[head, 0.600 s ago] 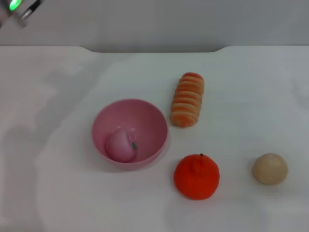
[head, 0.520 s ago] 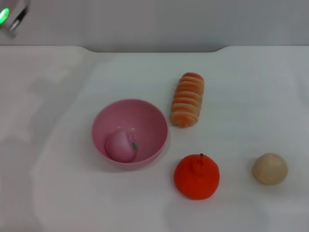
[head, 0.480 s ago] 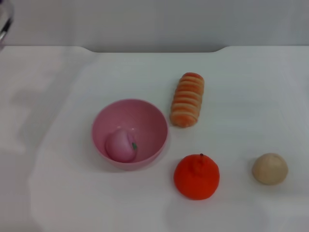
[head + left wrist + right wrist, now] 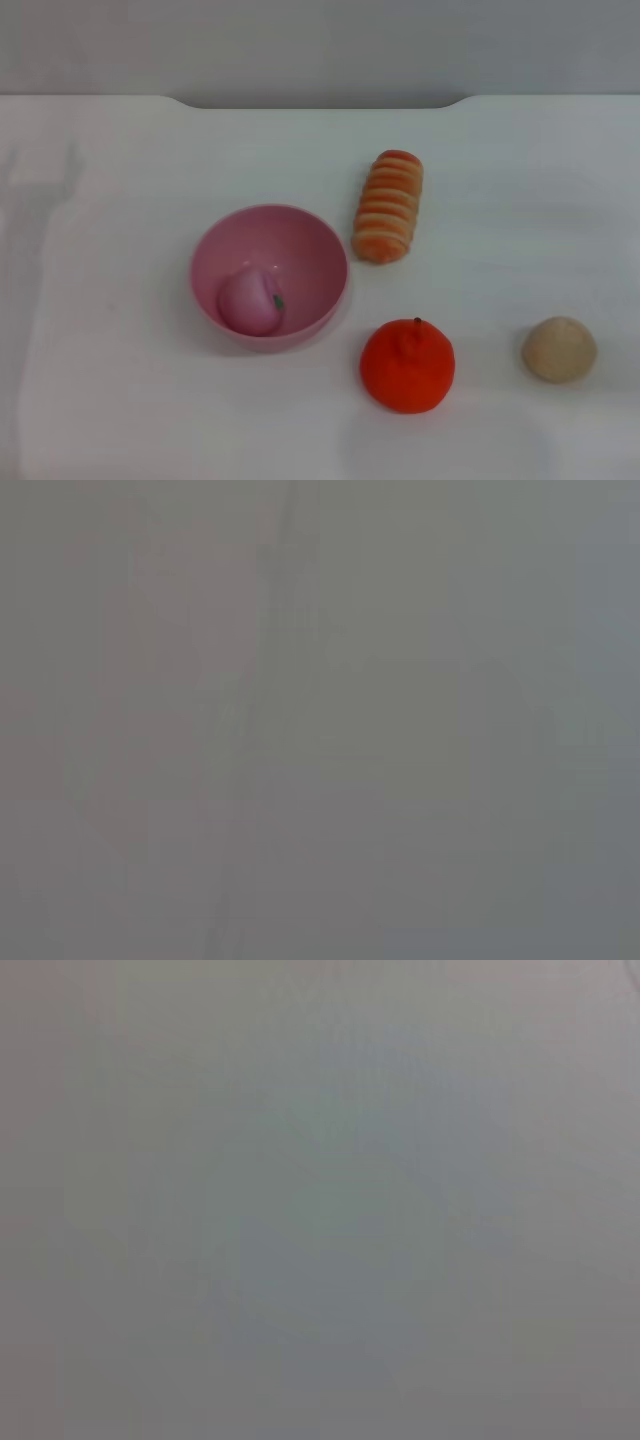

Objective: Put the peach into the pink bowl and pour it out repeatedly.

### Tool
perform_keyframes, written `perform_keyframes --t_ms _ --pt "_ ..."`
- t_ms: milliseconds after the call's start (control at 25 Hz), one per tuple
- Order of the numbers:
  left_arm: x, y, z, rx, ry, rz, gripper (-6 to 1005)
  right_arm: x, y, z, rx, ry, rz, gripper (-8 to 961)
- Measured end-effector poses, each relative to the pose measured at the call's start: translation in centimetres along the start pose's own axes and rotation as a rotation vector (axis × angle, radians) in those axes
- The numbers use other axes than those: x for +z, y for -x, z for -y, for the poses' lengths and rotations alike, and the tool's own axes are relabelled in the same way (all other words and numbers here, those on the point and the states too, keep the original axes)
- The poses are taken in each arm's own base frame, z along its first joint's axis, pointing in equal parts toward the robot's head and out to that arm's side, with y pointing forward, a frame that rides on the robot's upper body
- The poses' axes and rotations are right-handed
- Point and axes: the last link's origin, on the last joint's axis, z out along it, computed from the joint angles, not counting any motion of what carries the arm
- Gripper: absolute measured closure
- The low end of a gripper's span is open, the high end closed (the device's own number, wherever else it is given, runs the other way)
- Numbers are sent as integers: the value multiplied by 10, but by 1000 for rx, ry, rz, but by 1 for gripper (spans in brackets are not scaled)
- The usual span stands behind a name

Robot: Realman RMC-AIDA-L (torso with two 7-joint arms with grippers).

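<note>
One pink bowl [image 4: 269, 277] sits on the table with one peach [image 4: 251, 300] inside it. Around it lie one striped bread roll [image 4: 388, 205] at 2 o'clock, one orange tangerine [image 4: 407, 365] at 4 o'clock and one beige bun [image 4: 559, 349] farther out at 4 o'clock.

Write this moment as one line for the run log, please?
peach: inside pink bowl, bowl upright | tangerine, striped bread, bun: on table beside bowl | left gripper: not in view | right gripper: not in view

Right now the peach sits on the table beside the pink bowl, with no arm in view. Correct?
Not quite. The head view shows the peach lying inside the pink bowl, not beside it on the table. The rest holds: no arm is in view.
</note>
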Motion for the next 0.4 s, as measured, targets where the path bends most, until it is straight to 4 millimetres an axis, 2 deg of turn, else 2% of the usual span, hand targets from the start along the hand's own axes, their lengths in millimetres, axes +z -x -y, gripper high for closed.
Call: perform_keyframes --t_ms 160,400 --pt "-9 2 3 -18 -1 11 194 0 -7 -4 -29 -6 -25 419" --pt "-11 1 -1 -18 31 5 194 2 -10 -8 -38 -3 -35 419"
